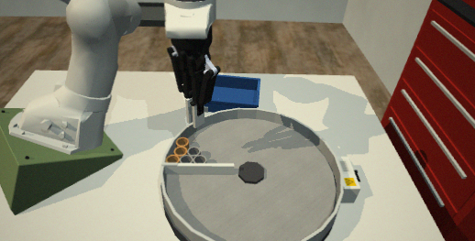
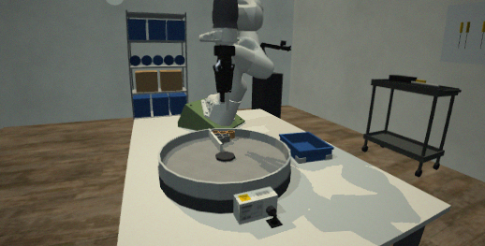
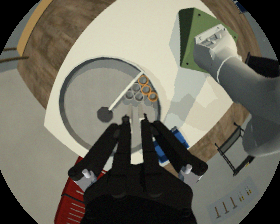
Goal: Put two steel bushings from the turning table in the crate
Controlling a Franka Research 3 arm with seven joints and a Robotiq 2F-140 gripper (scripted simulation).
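Note:
Three steel bushings and three orange bushings are bunched against a radial bar at the left of the grey turning table. They also show in the wrist view as a steel cluster and an orange cluster. My gripper is partly open with nothing between its fingers. It points down and hangs a little above the table's rim, just behind the bushings. The blue crate stands behind the turning table, and I see nothing in it.
A black hub sits at the turning table's centre. A white control box stands against its rim. The arm's green base block is at the left. A red drawer cabinet stands at the right.

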